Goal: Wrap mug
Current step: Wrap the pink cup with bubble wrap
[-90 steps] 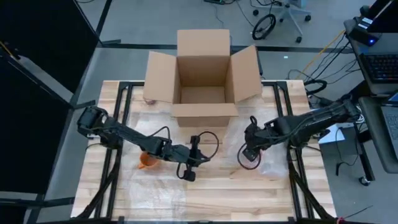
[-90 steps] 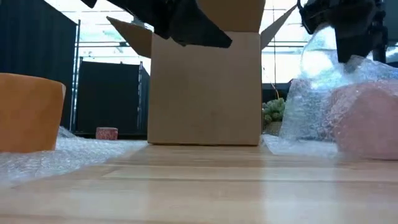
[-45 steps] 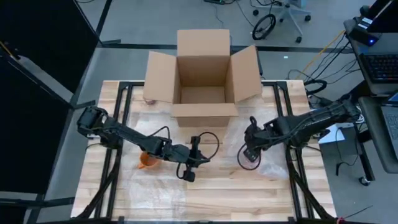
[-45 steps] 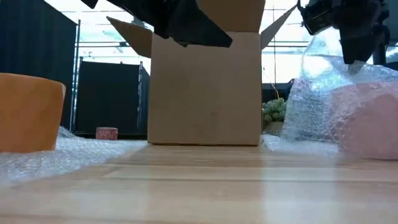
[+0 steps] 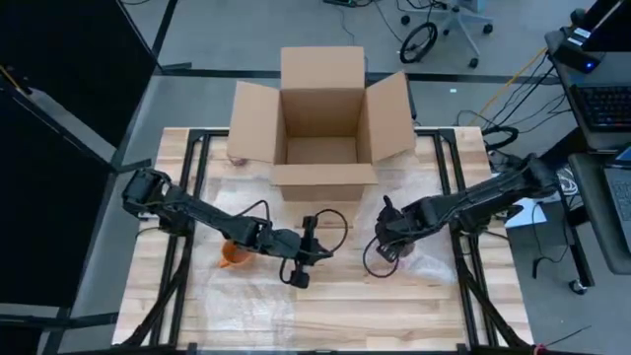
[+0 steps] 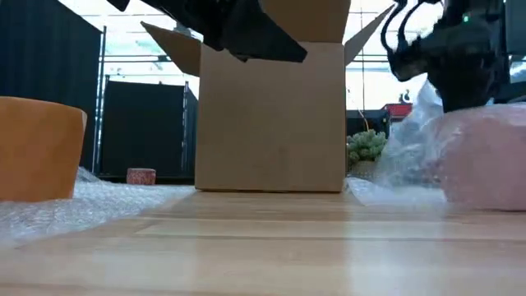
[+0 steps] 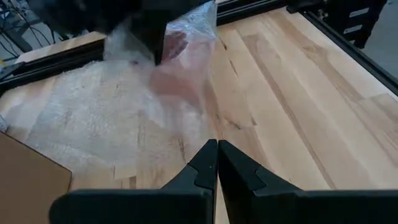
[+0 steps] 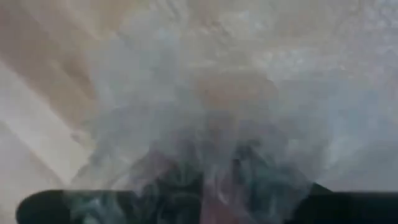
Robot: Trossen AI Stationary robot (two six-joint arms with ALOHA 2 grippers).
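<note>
A pink mug (image 6: pixel 486 164) stands at the table's right under clear bubble wrap (image 6: pixel 403 160); the left wrist view shows the mug (image 7: pixel 174 68) through the wrap. My right gripper (image 5: pixel 387 244) is right above it, shut on the bubble wrap (image 8: pixel 199 93), which hides the fingers in its own wrist view. An orange mug (image 5: pixel 232 254) rests on its base on a second bubble wrap sheet (image 5: pixel 246 288) at the left. Between the two mugs, my left gripper (image 7: pixel 217 149) is shut and holds nothing. My right gripper holds a bunched part of the bubble wrap (image 8: pixel 205 174) from above, just over the pink mug. The wrap drapes down from the gripper (image 6: pixel 464 86) over the mug and its lower part lies on the table. The wrap itself hides the fingers, so layers cannot be told.
An open cardboard box (image 5: pixel 320 128) stands at the far middle of the table. A small reddish object (image 6: pixel 141 175) lies left of the box and something green (image 6: pixel 366 148) lies right of it. Bare wood lies along the near edge.
My right gripper has gone toward the table's left and near edges and down, taking the bubble wrap with it. The raised flap of wrap has sunk and now lies lower over the pink mug.
</note>
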